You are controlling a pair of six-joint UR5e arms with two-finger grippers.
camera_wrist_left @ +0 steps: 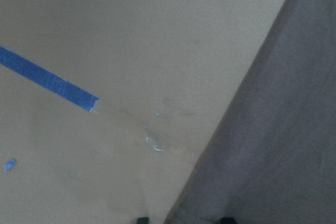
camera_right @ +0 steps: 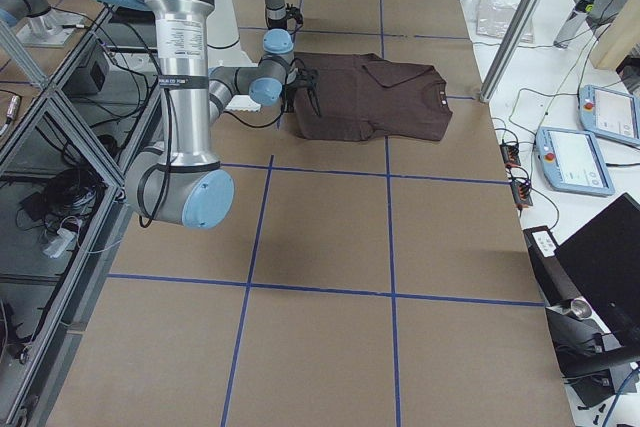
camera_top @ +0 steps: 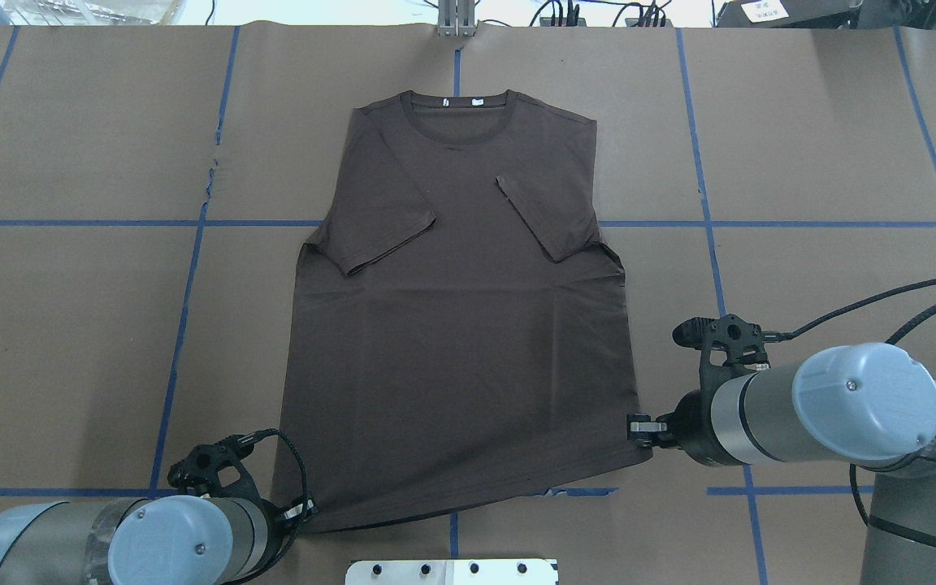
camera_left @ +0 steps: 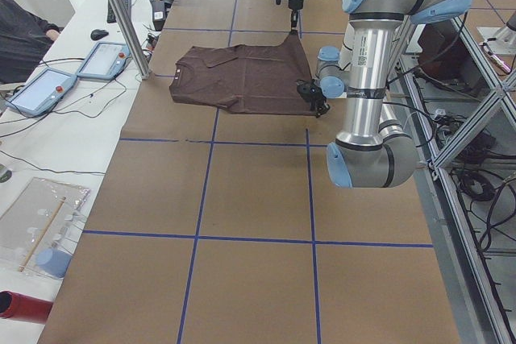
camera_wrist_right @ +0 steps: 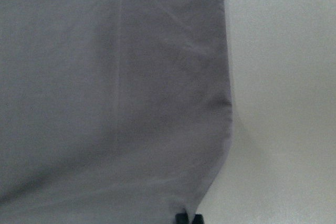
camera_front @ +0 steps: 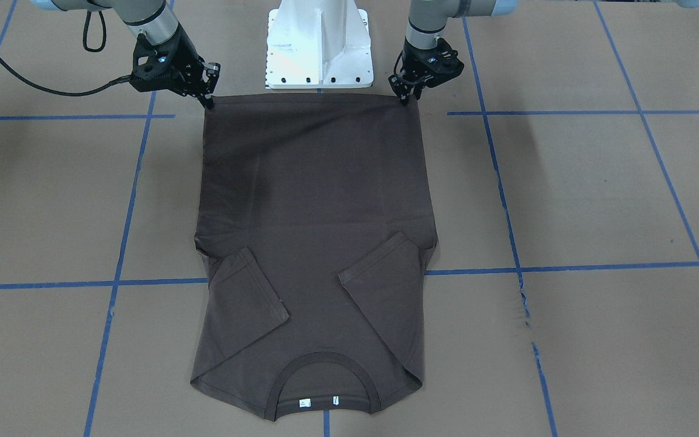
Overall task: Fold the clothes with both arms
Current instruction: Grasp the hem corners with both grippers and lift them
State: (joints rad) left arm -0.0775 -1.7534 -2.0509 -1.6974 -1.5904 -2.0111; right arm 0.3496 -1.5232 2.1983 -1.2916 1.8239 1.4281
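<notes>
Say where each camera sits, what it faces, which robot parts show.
Front: across the table, facing the base; left gripper, right gripper.
Overhead: behind robot, looking down; left arm, right arm.
Left side: table's left end; left arm near.
Right side: right end; right arm near.
Left wrist: down at shirt corner; fingertips apart.
Right wrist: down at shirt edge; fingertips together.
Shared: front and overhead show tags.

No legible text in any view. Two white neck tags [camera_front: 319, 401] at the T-shirt [camera_front: 316, 200] collar carry marks too small to read. Sticker [camera_left: 362, 52] on left arm [camera_left: 364, 110] tube, beside T-shirt hem: print unresolved.
</notes>
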